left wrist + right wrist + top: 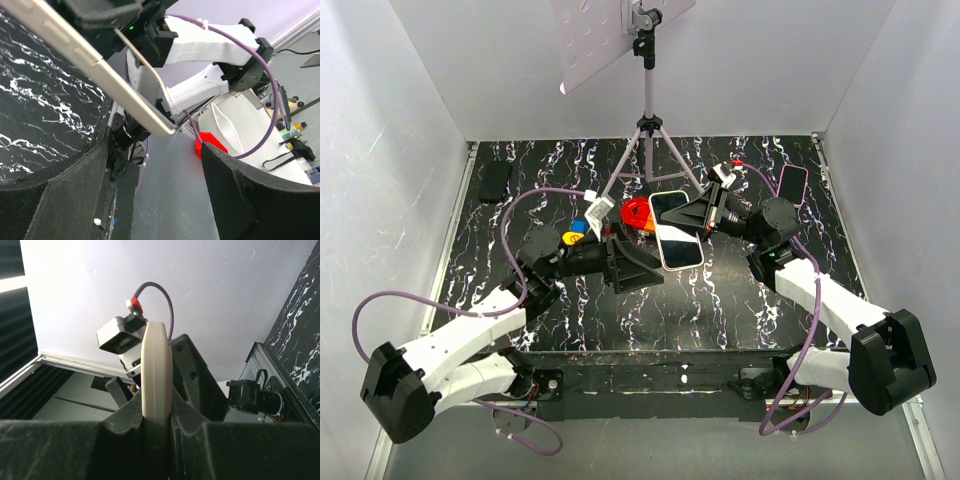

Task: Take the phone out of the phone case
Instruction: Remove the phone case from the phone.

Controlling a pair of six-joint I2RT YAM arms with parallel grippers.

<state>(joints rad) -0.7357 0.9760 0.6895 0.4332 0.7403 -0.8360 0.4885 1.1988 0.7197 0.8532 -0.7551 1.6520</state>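
Observation:
The phone [675,235], dark screen up, sits in a cream phone case [156,365] held above the marbled table's middle. My right gripper [705,213] is shut on the case's far end, and its pads [125,425] pinch the cream edge from both sides. In the left wrist view the case's long edge [75,50] runs down to a corner just above the gap between my fingers, and a thin cream strip [142,70] stands off beside it. My left gripper [155,195] is open with nothing between its fingers, just below the phone's near end [642,268].
A tripod [648,130] with a white panel stands at the back centre. A red object [636,212] and small yellow and blue pieces [572,234] lie behind the left gripper. A pink-edged phone [792,183] lies back right, a dark flat one [495,181] back left.

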